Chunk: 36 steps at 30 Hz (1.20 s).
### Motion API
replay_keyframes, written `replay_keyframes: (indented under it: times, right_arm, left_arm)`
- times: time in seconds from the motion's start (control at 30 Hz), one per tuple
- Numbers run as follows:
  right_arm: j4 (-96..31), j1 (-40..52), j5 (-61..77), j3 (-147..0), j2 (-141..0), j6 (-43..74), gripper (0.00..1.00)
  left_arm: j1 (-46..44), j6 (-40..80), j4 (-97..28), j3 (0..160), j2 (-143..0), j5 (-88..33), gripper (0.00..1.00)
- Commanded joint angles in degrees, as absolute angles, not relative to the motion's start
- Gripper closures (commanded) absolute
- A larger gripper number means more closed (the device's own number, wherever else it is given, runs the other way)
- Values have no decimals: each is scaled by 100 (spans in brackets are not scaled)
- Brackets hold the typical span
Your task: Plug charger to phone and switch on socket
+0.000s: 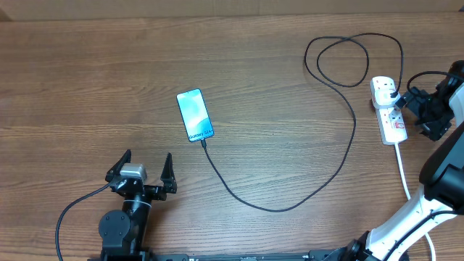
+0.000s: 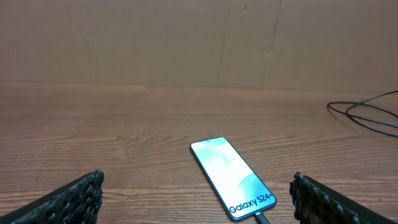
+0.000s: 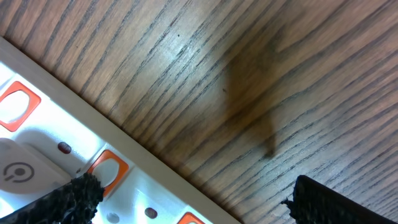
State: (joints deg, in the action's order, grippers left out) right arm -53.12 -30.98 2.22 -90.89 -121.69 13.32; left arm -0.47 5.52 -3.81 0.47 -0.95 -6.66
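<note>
The phone [image 1: 195,115] lies flat left of centre with its light blue screen lit. The charger [image 1: 275,209], a thin black cable, has its tip in the phone's near end, sweeps right and loops at the back, and its white plug sits in the socket [image 1: 389,114]. My right gripper [image 1: 410,109] hovers open beside the socket. In the right wrist view the left finger [image 3: 78,199] is over the socket [image 3: 50,155] near an orange-red switch [image 3: 107,168]. My left gripper [image 1: 147,156] stands open near the front edge. In the left wrist view the phone [image 2: 231,177] lies ahead between its fingers [image 2: 68,199].
The socket's thick white cord [image 1: 403,170] runs toward the front right, close to the right arm's base. The charger's loops [image 2: 367,112] lie at the back right. A brown cardboard wall [image 2: 186,43] closes the far side of the table.
</note>
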Motion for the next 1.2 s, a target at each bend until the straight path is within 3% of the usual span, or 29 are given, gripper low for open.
replay_keyframes:
  times: [0.0, 0.83, 1.17]
  right_arm:
    - [-5262, -2926, 423, -8995, -12781, 1372, 0]
    - [-5148, -3197, 720, -9030, -12805, 1653, 0]
    - [-6241, -3267, 412, -10444, -12766, 1649, 0]
  left_arm:
    - [-73, 425, -395, 27, -25, -687, 1]
    - [-73, 425, -395, 25, -25, -687, 0]
    - [-73, 425, -395, 27, -25, -687, 0]
